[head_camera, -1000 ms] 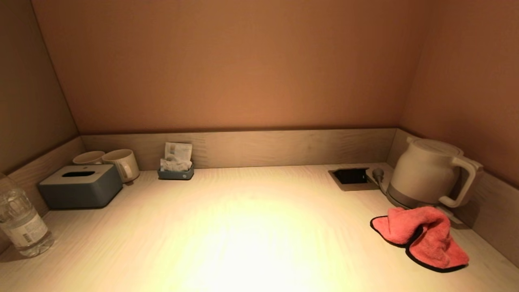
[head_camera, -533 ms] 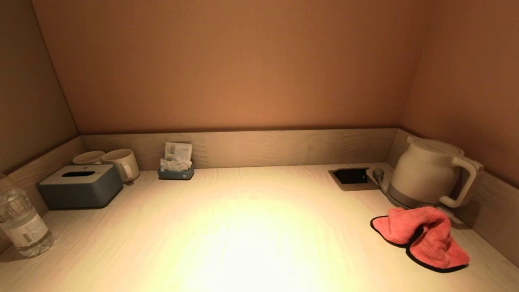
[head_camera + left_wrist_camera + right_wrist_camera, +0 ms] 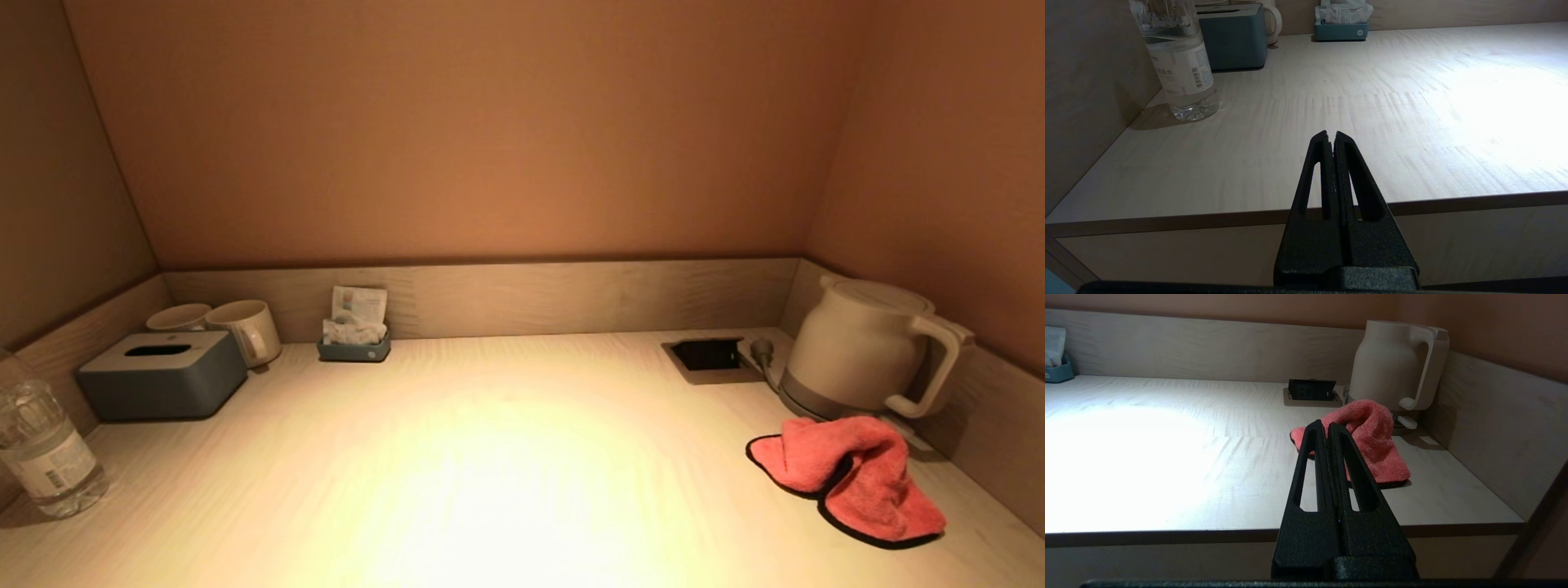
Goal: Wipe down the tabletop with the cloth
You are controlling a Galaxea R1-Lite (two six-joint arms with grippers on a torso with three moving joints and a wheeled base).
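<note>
Beside the kettle [image 3: 857, 347], cloth [image 3: 857, 474] lies crumpled on tabletop [image 3: 490, 457]; left gripper [image 3: 1331, 136] and right gripper [image 3: 1324, 425] both closed, empty, off its front edge.

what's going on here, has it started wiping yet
Not yet. The cloth lies crumpled on the tabletop beside the kettle, with nothing touching it. The right gripper is shut and held off the table's front edge, pointing toward the cloth. The left gripper is shut too, parked off the front edge near the water bottle. Neither arm shows in the head view.
</note>
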